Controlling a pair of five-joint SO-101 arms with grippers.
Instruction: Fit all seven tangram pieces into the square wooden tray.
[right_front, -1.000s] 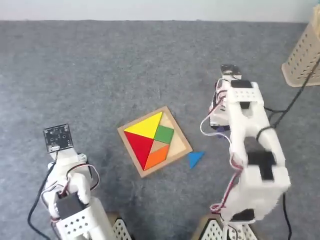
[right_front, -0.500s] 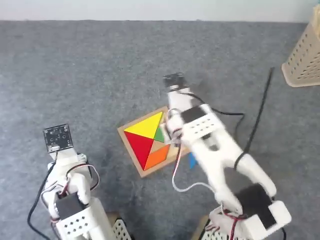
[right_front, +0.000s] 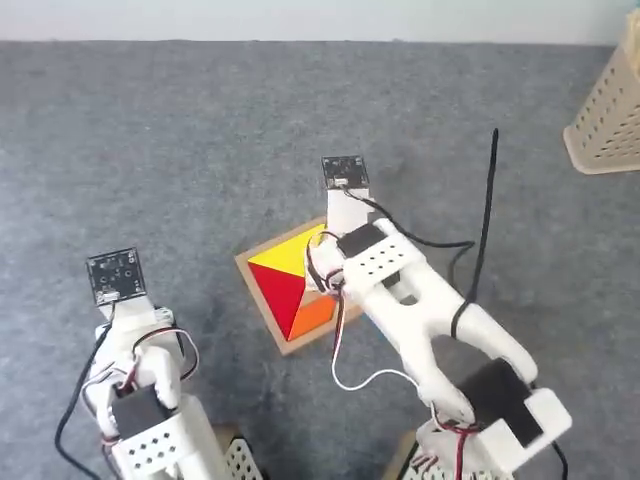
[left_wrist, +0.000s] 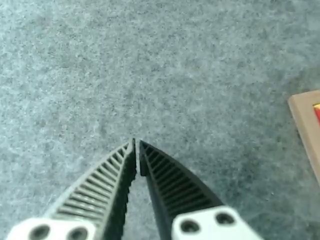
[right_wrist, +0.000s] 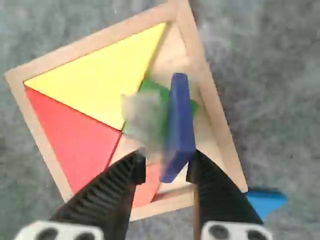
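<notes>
Right hand (right_wrist: 165, 167) grips dark blue piece (right_wrist: 177, 125) edge-up over wooden tray (right_wrist: 212, 115) | I'd lay it flat beside green square (right_wrist: 151, 89) | left hand (left_wrist: 136, 145) closed, empty.

The white left arm (right_front: 140, 400) and right arm (right_front: 425, 305) are trailing red, white and black wires (right_front: 490, 190) behind the left claw (left_wrist: 136, 146) and right claw (right_wrist: 165, 162), both showing dark ribbed fingers (right_wrist: 117, 182).

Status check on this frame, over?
Left gripper shut over carpet. Right gripper shut on dark blue piece above tray. Blue triangle on carpet beside tray.
</notes>
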